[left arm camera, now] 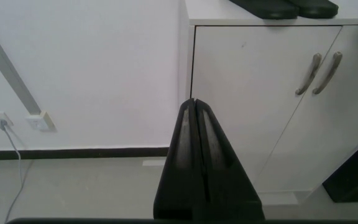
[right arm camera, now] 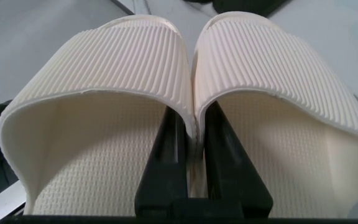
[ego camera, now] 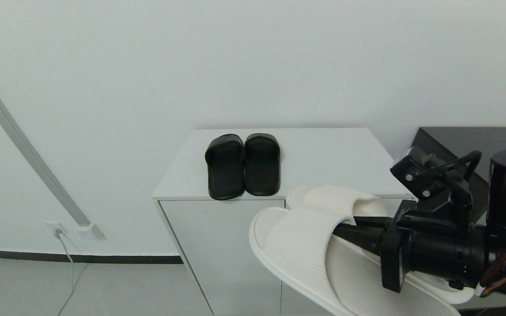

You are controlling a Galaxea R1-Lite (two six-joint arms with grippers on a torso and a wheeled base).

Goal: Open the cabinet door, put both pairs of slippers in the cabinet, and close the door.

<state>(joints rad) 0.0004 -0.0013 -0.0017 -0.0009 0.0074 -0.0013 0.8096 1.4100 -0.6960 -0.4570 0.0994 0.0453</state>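
White ribbed fabric marks the white pair [right arm camera: 129, 68], which the right pincer [right arm camera: 193, 143] carries: one finger sits under each strap, and the jaws pinch the two inner strap walls together between them. The pair hangs off the pincer tips, soles tilted, clear of any surface, with the cabinet [ego camera: 222, 245] front just beyond it. The black pair [ego camera: 243, 166] lies farther ahead of this pincer and to its left, side by side on the cabinet top near the front edge. I see the left pincer [left arm camera: 194, 109] pressed together and empty, held low, facing the cabinet's left front corner. The handles [left arm camera: 319, 73] stand close together ahead of it, higher than its tips and off to its right; both doors are shut. I judge the step in hand to be opening the door, not yet done. The next move calls for the left pincer to spread, rise to a handle, close on it and pull along the door's arc, while the right pincer holds the white pair out of the swing path.
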